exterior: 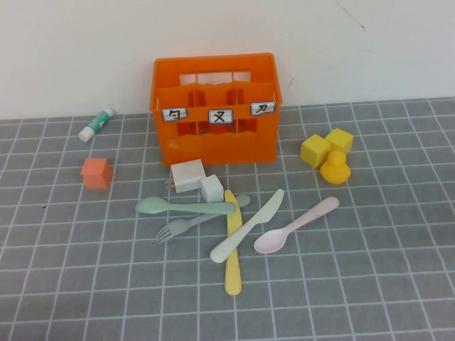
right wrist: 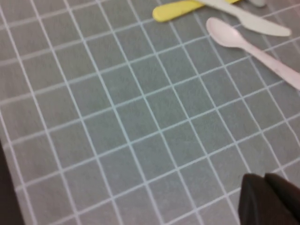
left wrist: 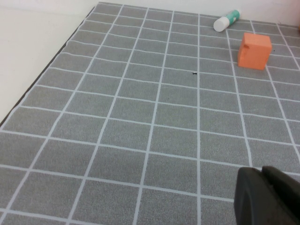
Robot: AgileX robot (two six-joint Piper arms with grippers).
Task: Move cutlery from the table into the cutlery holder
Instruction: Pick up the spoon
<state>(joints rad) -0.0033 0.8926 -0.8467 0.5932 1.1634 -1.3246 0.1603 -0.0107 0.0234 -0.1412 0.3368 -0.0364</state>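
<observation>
The orange cutlery holder (exterior: 213, 106) stands at the back middle of the grey grid table (exterior: 71, 284). In front of it lie a mint spoon (exterior: 185, 207), a grey fork (exterior: 192, 224), a yellow knife (exterior: 232, 241), a white knife (exterior: 247, 226) and a pink spoon (exterior: 295, 226). Neither arm shows in the high view. My left gripper (left wrist: 263, 171) is shut and empty over bare table, far from the cutlery. My right gripper (right wrist: 265, 177) is shut and empty, with the pink spoon (right wrist: 253, 47), white knife (right wrist: 253, 21) and yellow knife (right wrist: 178, 9) some way ahead of it.
Two white cubes (exterior: 188, 175) (exterior: 212, 188) sit between the holder and the cutlery. An orange cube (exterior: 95, 172) and a green-capped tube (exterior: 97, 124) lie at the left. Yellow blocks (exterior: 327, 145) and a yellow duck (exterior: 334, 169) sit at the right.
</observation>
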